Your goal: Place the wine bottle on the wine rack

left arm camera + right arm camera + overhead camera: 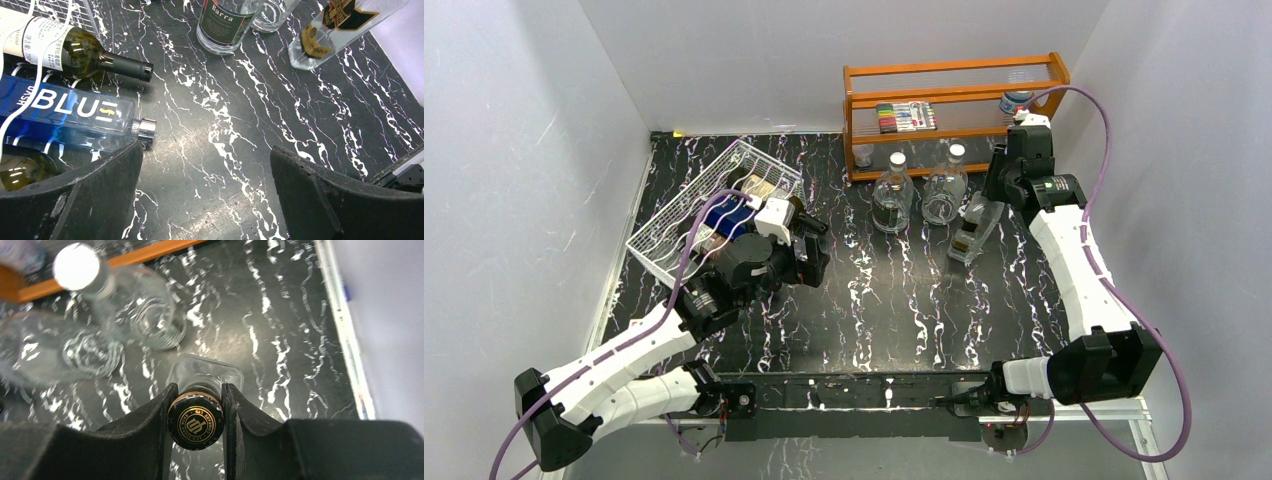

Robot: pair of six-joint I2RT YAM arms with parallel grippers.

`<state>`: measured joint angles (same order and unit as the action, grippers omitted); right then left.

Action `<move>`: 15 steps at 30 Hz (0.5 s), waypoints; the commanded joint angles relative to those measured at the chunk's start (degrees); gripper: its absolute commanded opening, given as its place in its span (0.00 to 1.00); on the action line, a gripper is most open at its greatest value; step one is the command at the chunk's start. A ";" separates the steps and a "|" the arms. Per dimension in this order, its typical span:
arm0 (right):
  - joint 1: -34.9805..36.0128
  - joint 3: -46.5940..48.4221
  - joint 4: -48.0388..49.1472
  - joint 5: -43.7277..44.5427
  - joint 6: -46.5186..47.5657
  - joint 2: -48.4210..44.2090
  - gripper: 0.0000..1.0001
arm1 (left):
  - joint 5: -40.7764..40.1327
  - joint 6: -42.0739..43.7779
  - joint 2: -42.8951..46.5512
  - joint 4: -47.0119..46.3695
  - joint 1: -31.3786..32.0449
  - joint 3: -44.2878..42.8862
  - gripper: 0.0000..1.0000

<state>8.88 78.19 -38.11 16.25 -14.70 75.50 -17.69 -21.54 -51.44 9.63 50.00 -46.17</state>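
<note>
My right gripper [196,415] is shut on the black-and-gold cap of the wine bottle [205,371], a clear square bottle with a black and gold label. In the top view the wine bottle [972,228] leans at the right of the table, neck up in the right gripper [997,190]. The white wire wine rack [759,160] stands at the far left, with a blue bottle [75,112] and a dark green bottle [75,50] lying on it. My left gripper [206,150] hangs open over bare table just right of the rack, holding nothing.
Two round clear bottles [892,195] [945,190] stand just left of the held bottle. Behind them is an orange wooden shelf [954,95] holding a pack of markers [906,117] and a jar [1014,100]. White walls close in the left, back and right sides.
</note>
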 commanded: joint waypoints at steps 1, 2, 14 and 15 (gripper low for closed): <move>2.32 0.67 0.40 -15.08 -1.82 -5.17 0.00 | 1.38 1.51 1.56 -4.12 0.10 1.08 0.98; 2.44 0.15 0.61 -17.01 -1.66 -5.81 0.00 | 1.83 1.62 1.36 -4.44 0.02 1.17 0.98; 3.42 -11.53 9.64 -40.32 -2.89 -9.53 0.00 | 8.13 0.83 -3.45 -13.39 0.08 4.34 0.98; 3.41 -12.74 10.82 -41.32 -3.53 -9.72 0.00 | 9.05 0.99 -3.76 -14.17 0.02 4.76 0.98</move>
<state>12.08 69.01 -36.18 -15.66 -15.33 68.14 -12.34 -20.60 -54.68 1.52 50.00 -43.40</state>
